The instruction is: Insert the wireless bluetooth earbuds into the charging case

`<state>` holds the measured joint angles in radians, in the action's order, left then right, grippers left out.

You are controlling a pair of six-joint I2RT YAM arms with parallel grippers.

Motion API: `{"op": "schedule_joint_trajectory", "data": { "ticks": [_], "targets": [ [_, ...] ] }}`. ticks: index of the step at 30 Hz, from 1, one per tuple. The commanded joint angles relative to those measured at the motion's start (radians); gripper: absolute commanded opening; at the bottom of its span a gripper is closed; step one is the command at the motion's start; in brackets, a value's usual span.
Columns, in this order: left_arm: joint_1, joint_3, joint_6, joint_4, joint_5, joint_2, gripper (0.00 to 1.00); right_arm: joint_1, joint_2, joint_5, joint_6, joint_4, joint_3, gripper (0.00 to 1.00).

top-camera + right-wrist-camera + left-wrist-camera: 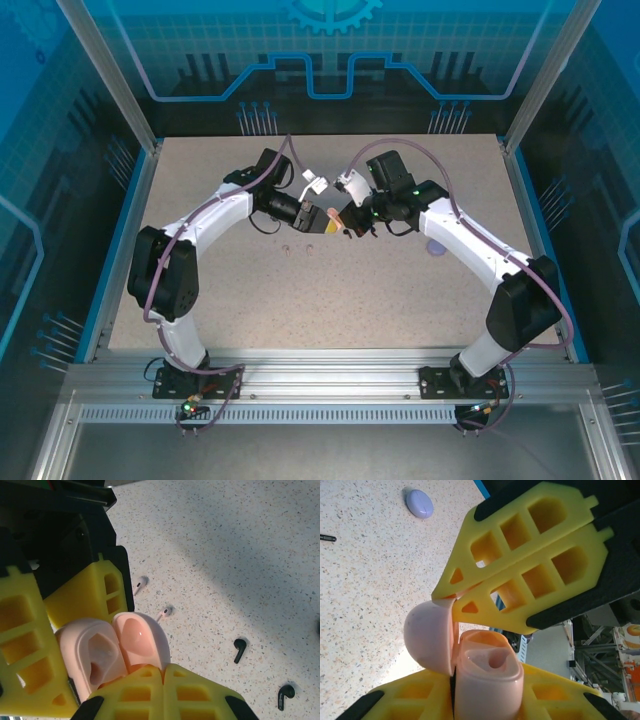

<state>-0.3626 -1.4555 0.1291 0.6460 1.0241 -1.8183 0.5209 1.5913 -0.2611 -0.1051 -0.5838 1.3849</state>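
Observation:
A pale pink charging case (487,672) hangs above the table with its lid (427,637) swung open and its sockets empty. My left gripper (485,697) is shut on the case body. My right gripper (164,669) is shut on the rim of the lid (142,640); its yellow fingers (530,565) come in from above in the left wrist view. Both grippers meet over the table's middle, left (312,215) and right (346,222). Two pink earbuds (140,584) (165,612) lie on the table below. Two black earbuds (240,650) (286,695) lie farther off.
A closed lilac round case (419,503) rests on the speckled table, to the right of the grippers in the top view (436,247). The table (330,300) is bordered by blue edges and a metal frame.

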Motion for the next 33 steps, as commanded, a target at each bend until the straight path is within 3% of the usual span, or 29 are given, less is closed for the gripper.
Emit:
{"op": "schedule_joint_trajectory", "data": {
  "ticks": [1, 10, 13, 15, 18, 24, 29, 33],
  "targets": [
    [0.004, 0.019, -0.016, -0.035, 0.023, 0.033, 0.27, -0.006, -0.001, -0.006, 0.013, 0.010, 0.017, 0.00],
    [0.009, 0.062, -0.061, -0.117, 0.010, 0.068, 0.03, -0.006, -0.009, -0.004, 0.022, 0.017, 0.012, 0.00],
    [0.013, 0.080, -0.069, -0.140, -0.002, 0.085, 0.00, -0.008, -0.013, 0.004, 0.032, 0.025, 0.011, 0.00],
    [0.017, 0.089, -0.074, -0.148, -0.011, 0.098, 0.00, -0.015, -0.017, 0.021, 0.053, 0.031, 0.013, 0.10],
    [0.023, 0.120, -0.082, -0.172, -0.039, 0.133, 0.00, -0.041, -0.037, 0.023, 0.099, 0.039, 0.016, 0.34],
    [0.082, 0.291, -0.186, -0.385, -0.165, 0.284, 0.00, -0.107, -0.146, -0.044, 0.209, 0.038, -0.007, 0.54],
    [0.108, 0.467, -0.254, -0.590, -0.353, 0.470, 0.00, -0.117, -0.151, -0.031, 0.335, -0.027, -0.009, 0.59],
    [0.109, 0.582, -0.310, -0.771, -0.493, 0.601, 0.00, -0.069, -0.082, 0.030, 0.441, -0.039, -0.014, 0.60]
  ]
}}
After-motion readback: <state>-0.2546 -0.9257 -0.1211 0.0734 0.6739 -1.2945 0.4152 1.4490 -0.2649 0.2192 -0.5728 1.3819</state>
